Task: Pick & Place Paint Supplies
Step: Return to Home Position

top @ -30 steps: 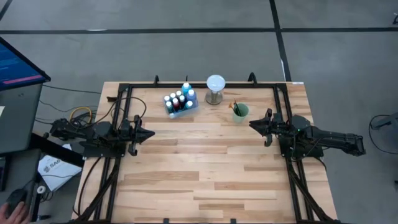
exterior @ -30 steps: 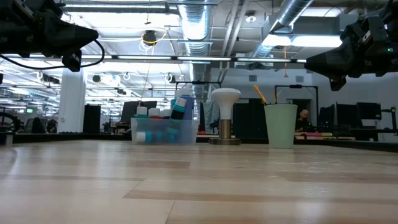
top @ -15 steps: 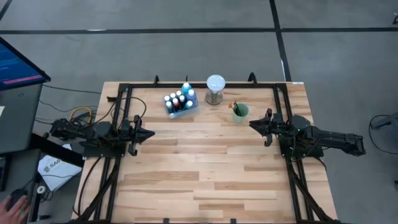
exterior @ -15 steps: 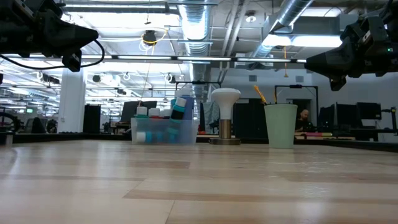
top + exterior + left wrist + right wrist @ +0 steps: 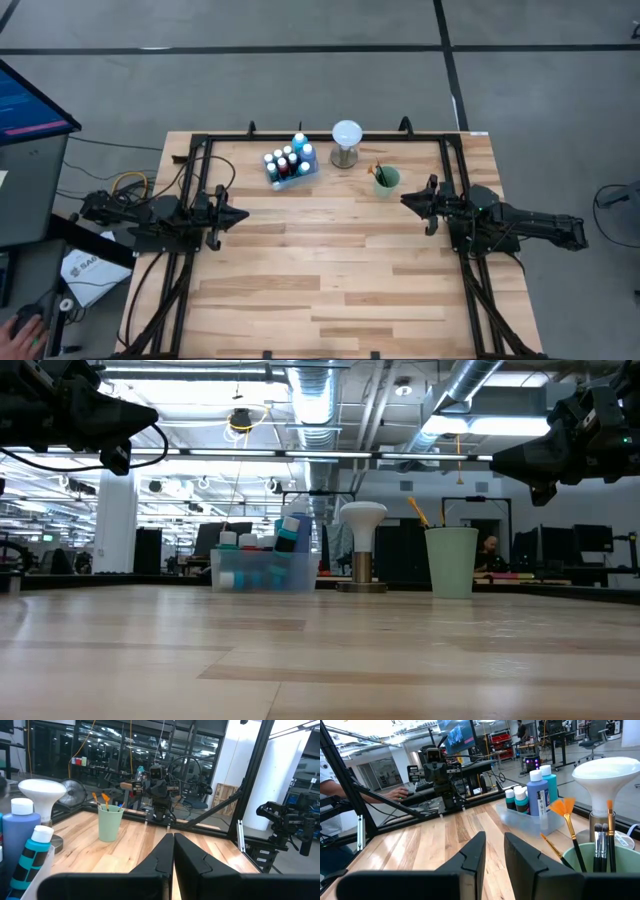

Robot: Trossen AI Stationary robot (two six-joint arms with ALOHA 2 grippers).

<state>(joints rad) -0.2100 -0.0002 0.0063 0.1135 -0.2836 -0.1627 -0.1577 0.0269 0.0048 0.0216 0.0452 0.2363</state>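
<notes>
Several small paint bottles (image 5: 289, 160) with white caps stand in a clear plastic bin (image 5: 262, 574) near the table's far edge. Thin brushes (image 5: 571, 833) stand bristles-up in a pale green cup (image 5: 386, 180) to the bin's right. My left gripper (image 5: 246, 215) hovers shut above the table's left side, pointing right. My right gripper (image 5: 403, 198) hovers mostly shut above the right side, pointing left, just near of the cup. In the left wrist view the cup (image 5: 110, 823) and bottles (image 5: 18, 832) lie ahead of the shut fingers (image 5: 173, 836); the right wrist view shows the bottles (image 5: 535, 790) beyond the parted fingers (image 5: 494, 838).
A white globe on a metal base (image 5: 346, 140) stands between the bin and the cup. A black frame (image 5: 320, 140) runs round the table's edges. Bare wood (image 5: 330, 270) spreads over the middle and near half. A person's hand (image 5: 401, 793) rests at a desk beyond the table's left side.
</notes>
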